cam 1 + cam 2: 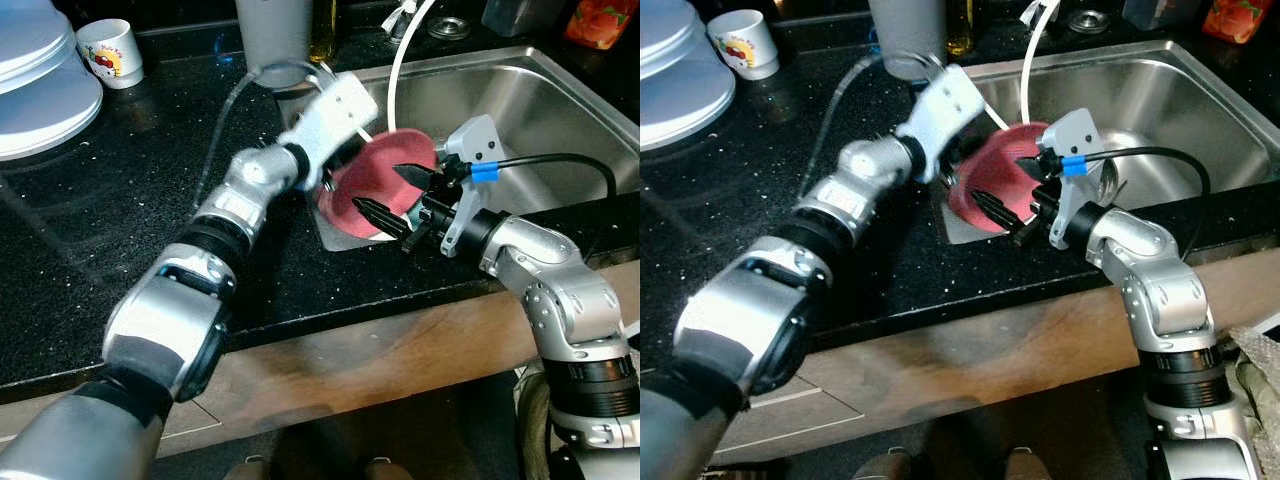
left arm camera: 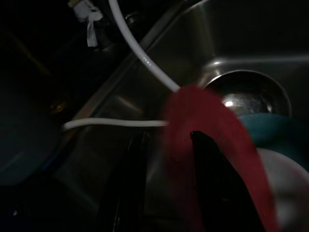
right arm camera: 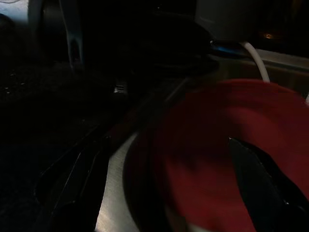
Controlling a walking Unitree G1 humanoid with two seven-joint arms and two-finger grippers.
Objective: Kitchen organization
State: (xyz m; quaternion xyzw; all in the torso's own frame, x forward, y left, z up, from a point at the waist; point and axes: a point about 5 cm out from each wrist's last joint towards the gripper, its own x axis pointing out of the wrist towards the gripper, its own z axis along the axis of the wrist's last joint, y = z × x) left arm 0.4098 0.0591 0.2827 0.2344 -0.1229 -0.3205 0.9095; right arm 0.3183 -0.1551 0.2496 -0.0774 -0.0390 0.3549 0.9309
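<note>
Red plate (image 1: 372, 190) is tilted over the near left corner of the steel sink (image 1: 560, 100), where it meets the black countertop (image 1: 120, 200). Seen from the head, it sits just past the centre of the picture, toward one o'clock.

Both arms reach in on it. The left gripper (image 2: 166, 145) comes from the eight o'clock side, its white wrist housing over the sink's left rim; in the left wrist view its two black fingers (image 2: 205, 145) are parted, one lying across the red face of the plate and the other just off its edge, so they straddle the rim. Whether they actually press on it I cannot tell.

The right gripper (image 1: 398, 192) comes from the four o'clock side with its fingers spread wide, one tip high against the plate's face and the other low at its near edge. In the right wrist view the plate (image 3: 227, 159) sits between the two dark fingers (image 3: 260, 169), blurred, and contact is not clear.

A white hose (image 1: 400, 60) curves down from the twelve o'clock edge of the sink to the plate. A round steel bowl lies in the sink beyond the plate.

On the counter at eleven o'clock stands a white mug (image 1: 110, 52) with a printed picture, just beside a stack of white plates (image 1: 35, 90). A grey tumbler (image 1: 272, 35) stands at twelve o'clock, near the sink's far left corner.
</note>
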